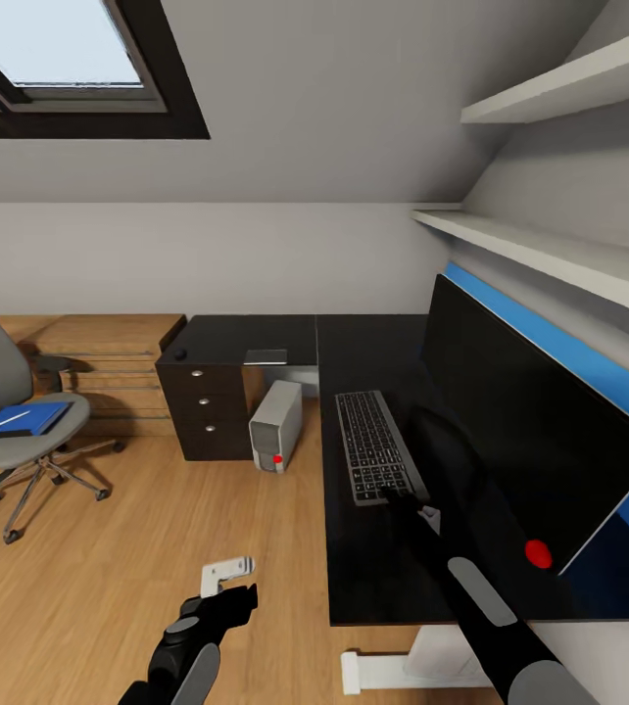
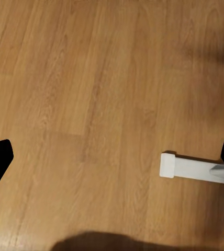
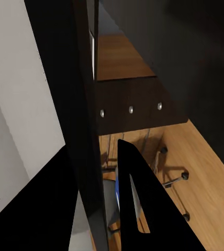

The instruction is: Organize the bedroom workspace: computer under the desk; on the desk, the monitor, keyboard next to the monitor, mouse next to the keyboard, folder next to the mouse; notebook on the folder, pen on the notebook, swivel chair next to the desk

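- Our right gripper point(image 1: 405, 501) meets the keyboard's point(image 1: 373, 446) near end on the desk point(image 1: 373, 578); its opening we cannot tell.
- Left gripper point(image 1: 231, 578) hangs open, empty, at 7 o'clock.
- Keyboard: stiff, light (grip a long edge).

Our bedroom work things
We see the keyboard point(image 1: 377, 447) flat on the black tabletop point(image 1: 363, 558) by the monitor point(image 1: 525, 441); the computer point(image 1: 276, 426) stands underneath; the blue folder point(image 1: 23, 418) lies on the swivel chair point(image 1: 11, 431).
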